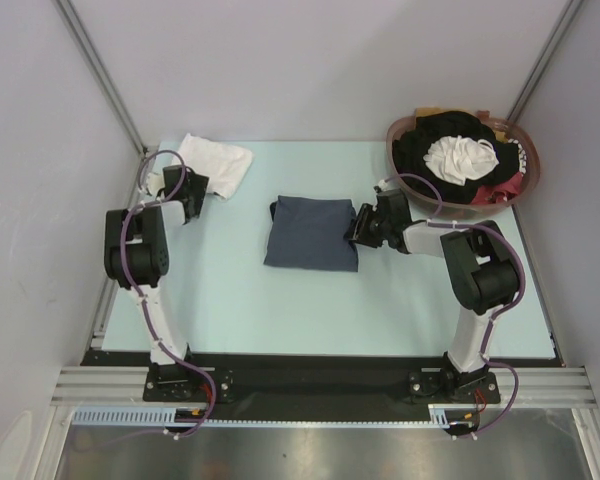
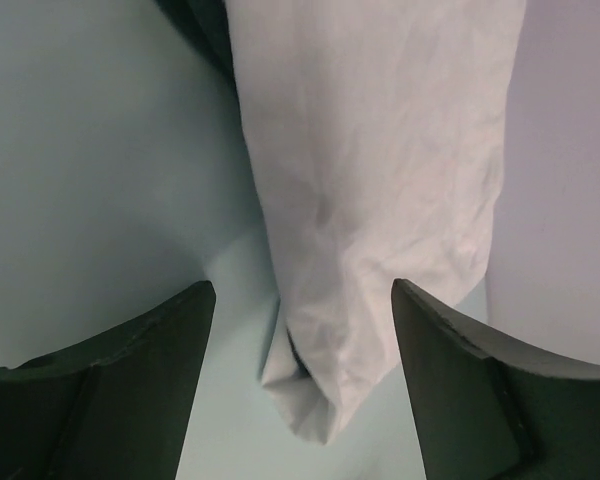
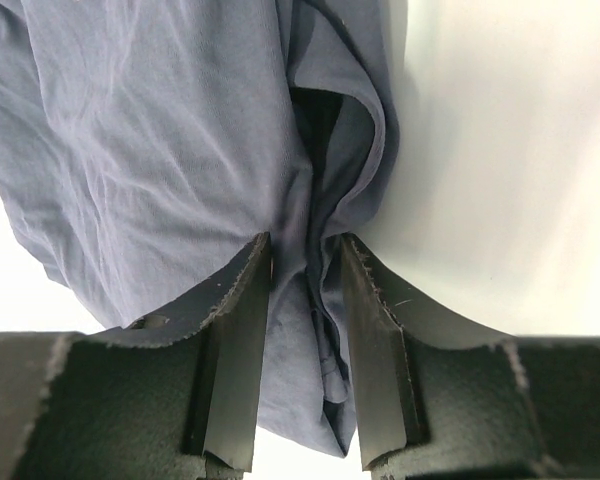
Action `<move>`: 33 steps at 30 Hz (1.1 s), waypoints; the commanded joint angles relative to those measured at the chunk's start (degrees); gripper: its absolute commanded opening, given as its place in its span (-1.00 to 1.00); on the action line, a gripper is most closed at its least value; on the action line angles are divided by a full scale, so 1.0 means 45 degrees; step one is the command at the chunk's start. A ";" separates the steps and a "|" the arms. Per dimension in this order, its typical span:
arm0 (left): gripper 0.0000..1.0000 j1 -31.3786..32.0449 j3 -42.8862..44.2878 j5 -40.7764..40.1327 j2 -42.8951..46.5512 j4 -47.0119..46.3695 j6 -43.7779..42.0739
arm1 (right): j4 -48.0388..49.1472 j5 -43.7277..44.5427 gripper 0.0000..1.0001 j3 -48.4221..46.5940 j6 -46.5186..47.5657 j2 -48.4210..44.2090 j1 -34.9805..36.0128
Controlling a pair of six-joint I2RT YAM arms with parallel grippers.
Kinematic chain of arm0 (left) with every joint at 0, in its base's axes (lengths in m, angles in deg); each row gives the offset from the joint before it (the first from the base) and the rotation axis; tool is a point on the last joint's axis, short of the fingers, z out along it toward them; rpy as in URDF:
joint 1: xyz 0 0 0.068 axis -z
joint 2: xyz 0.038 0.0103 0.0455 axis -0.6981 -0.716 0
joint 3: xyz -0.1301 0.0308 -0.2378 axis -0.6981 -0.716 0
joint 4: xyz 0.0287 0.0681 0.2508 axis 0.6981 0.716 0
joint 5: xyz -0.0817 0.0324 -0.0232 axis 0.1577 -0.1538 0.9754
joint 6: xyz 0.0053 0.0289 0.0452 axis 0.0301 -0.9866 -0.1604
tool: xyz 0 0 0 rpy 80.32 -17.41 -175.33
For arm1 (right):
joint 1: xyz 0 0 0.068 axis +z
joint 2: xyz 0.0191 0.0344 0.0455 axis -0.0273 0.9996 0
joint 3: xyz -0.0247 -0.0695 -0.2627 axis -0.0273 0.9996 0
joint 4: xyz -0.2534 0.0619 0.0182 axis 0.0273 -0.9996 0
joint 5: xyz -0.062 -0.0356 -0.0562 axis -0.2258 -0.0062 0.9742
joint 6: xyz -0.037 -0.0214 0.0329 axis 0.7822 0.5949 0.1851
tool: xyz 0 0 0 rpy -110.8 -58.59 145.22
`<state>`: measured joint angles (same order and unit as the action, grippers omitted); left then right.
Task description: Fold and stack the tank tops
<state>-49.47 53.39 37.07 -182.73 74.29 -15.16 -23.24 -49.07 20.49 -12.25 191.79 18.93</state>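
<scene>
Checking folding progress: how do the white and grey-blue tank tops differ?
The grey-blue top lies mid-table, a neat rectangle; the white top is a looser bundle at the far-left corner. A grey-blue fold sits between the right fingers; the left fingers stand wide around the white top's end. Both lie on the table, unstacked.

Slate grey-blue tank top (image 1: 312,233): plain cloth, folded into a flat, roughly square pad.
Its place: middle of the top view, with the right edge gathered into a creased ridge.
White tank top (image 1: 212,162): soft and wrinkled, loosely folded into a lumpy bundle.
Its place: upper left of the top view.
Relation: well apart, not stacked.
</scene>
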 commanded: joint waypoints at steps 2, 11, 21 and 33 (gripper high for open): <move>0.56 -0.0136 0.0904 -0.1065 -0.1326 0.0207 0.1407 | 0.0510 -0.0267 -0.22 0.0213 -0.0072 -0.0584 -0.0081; -0.75 0.0196 0.3563 -0.1457 -0.2715 0.1556 0.0628 | 0.0666 -0.0288 -0.22 0.0408 -0.0092 -0.0817 -0.0062; -0.99 -0.0115 -0.0451 0.1273 0.0227 0.0369 -0.0816 | 0.0646 -0.0424 -0.22 0.0428 -0.0053 -0.0916 -0.0120; -0.99 -0.0741 0.0396 0.3370 0.1154 0.6396 -0.6828 | 0.0588 -0.0814 -0.22 0.0409 0.0006 -0.1091 -0.0159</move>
<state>-52.18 50.35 48.65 -176.94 89.05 -32.36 -22.10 -51.23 22.58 -12.38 189.84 18.53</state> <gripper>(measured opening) 0.029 0.389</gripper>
